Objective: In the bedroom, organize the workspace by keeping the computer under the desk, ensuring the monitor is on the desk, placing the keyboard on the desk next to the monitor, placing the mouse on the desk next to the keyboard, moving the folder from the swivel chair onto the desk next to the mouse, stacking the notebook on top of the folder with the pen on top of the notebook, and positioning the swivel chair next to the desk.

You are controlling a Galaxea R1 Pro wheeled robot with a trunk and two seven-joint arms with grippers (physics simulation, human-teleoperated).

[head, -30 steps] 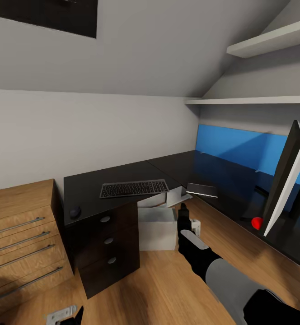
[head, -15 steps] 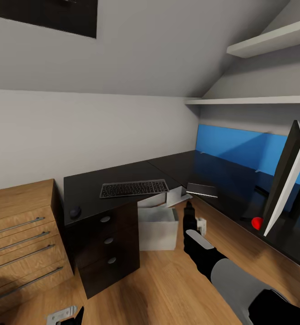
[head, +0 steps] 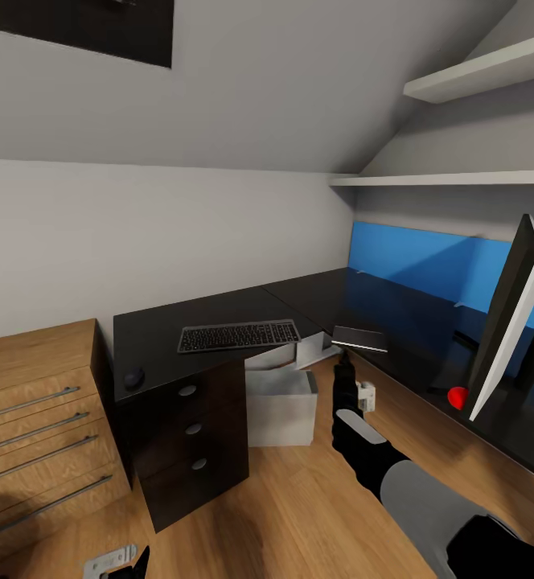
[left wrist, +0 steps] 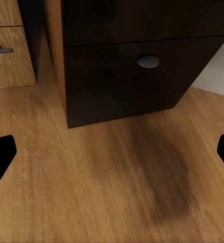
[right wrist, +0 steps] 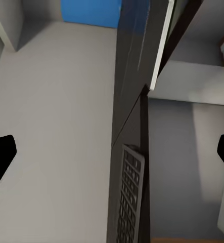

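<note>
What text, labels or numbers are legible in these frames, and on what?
No text can be read.
Keyboard: pale key legends are there, but too small and blurred to read in the head view and in the right wrist view.
Monitor: seen edge-on, with a red dot near its lower corner, no lettering.
Computer: no marking that reads.

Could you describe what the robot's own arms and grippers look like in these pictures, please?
The right arm has a black wrist section, a pale grey forearm shell and a black segment nearer the body, with a small white block beside the slim black right gripper. In both wrist views the fingertips appear as plain black shapes.
</note>
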